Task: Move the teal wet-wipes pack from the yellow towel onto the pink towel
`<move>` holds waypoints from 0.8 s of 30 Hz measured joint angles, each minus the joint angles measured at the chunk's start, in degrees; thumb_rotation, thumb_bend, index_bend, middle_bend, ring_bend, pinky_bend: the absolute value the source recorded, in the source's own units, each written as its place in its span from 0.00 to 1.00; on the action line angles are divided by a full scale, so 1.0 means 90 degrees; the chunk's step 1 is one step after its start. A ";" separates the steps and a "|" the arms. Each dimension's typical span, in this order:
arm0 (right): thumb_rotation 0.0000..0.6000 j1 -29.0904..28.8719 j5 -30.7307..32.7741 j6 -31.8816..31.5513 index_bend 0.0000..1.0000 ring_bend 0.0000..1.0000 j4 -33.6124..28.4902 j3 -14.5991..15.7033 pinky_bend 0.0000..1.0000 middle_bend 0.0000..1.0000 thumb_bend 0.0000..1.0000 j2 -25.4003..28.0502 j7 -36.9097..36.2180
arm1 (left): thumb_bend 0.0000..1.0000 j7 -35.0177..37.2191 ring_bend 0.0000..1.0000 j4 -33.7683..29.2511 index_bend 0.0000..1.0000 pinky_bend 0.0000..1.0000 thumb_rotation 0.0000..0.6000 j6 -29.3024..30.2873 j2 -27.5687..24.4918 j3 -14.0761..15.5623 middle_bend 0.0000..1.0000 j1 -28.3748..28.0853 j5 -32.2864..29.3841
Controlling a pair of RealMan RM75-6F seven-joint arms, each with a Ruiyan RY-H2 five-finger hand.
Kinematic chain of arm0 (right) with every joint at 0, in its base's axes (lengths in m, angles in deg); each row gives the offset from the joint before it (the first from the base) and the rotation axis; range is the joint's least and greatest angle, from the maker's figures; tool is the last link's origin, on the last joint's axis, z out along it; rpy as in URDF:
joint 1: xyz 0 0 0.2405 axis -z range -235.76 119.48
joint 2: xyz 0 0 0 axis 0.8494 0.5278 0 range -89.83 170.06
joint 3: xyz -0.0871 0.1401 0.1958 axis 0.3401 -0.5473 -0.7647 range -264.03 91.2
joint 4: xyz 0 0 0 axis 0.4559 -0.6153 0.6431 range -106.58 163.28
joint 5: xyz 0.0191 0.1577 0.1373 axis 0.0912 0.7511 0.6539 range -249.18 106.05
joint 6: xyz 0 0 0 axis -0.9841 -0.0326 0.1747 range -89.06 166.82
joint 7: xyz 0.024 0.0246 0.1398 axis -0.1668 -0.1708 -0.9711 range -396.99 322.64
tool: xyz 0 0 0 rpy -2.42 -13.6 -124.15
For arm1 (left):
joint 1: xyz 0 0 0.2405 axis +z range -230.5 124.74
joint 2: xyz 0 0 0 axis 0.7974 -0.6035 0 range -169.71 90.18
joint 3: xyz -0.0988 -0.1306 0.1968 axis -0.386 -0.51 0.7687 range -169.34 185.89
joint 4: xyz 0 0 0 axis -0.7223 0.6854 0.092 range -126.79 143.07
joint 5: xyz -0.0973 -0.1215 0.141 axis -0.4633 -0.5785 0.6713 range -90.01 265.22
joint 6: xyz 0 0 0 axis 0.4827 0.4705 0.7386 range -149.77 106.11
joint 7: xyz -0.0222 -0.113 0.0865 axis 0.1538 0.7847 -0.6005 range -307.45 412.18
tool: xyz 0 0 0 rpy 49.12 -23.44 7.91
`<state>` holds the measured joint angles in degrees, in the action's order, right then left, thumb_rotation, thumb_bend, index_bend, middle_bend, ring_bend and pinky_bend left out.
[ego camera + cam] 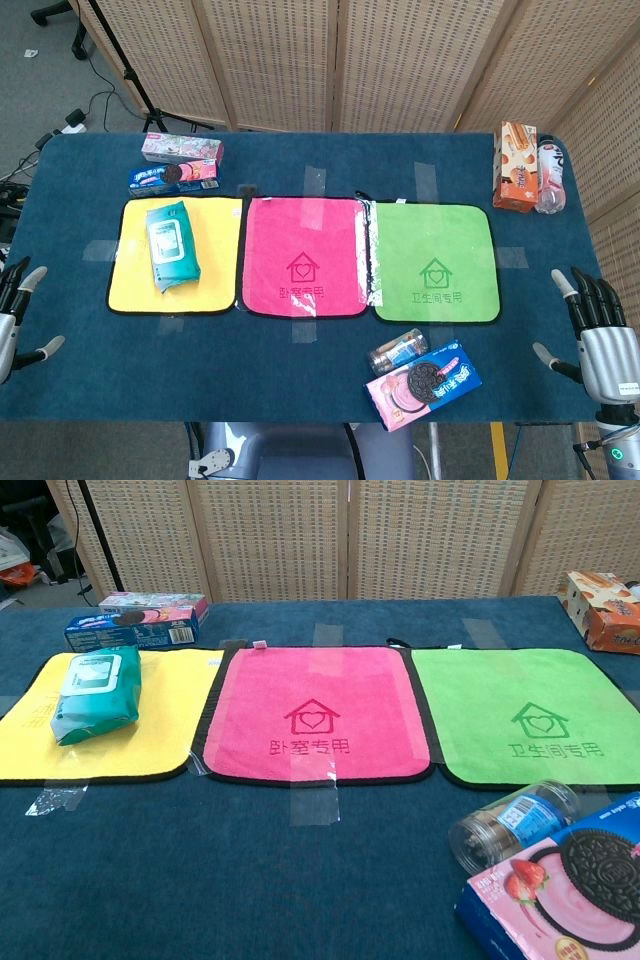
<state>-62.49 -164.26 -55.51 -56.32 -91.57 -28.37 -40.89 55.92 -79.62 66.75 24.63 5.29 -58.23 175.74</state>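
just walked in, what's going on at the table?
Nothing is being handled yet. The teal wet-wipes pack lies on the yellow towel, with the pink towel bare beside it. The left hand and right hand sit open at the table's near corners, away from the towels, holding nothing.

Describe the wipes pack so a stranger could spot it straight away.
Three towels lie in a row on the blue table. On the yellow towel, the leftmost, lies the teal wet-wipes pack. It is the only thing on any towel, soft with a white flip lid.
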 measured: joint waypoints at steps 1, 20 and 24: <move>1.00 0.0000 0.0000 0.0003 0.00 0.00 -0.0004 0.0002 0.05 0.00 0.00 0.0002 0.0002 | 0.00 0.0002 0.00 -0.0017 0.00 0.00 1.00 -0.0014 -0.0016 0.0005 0.00 -0.0001 -0.0009; 1.00 -0.0021 -0.0053 0.0096 0.00 0.00 -0.0064 0.0068 0.05 0.00 0.00 0.0032 -0.0015 | 0.07 0.3007 0.00 -0.0427 0.00 0.00 1.00 -0.1671 -0.0748 0.0185 0.00 -0.0743 0.0075; 1.00 -0.0040 -0.0015 0.0163 0.00 0.00 -0.0054 0.0066 0.05 0.00 0.00 0.0031 -0.0022 | 0.10 0.4953 0.00 -0.0406 0.00 0.00 1.00 -0.2488 -0.1002 0.0171 0.00 -0.1214 0.0071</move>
<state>-62.85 -164.39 -54.05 -56.81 -90.97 -28.09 -41.09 100.49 -83.27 44.36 15.61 6.83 -69.15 176.38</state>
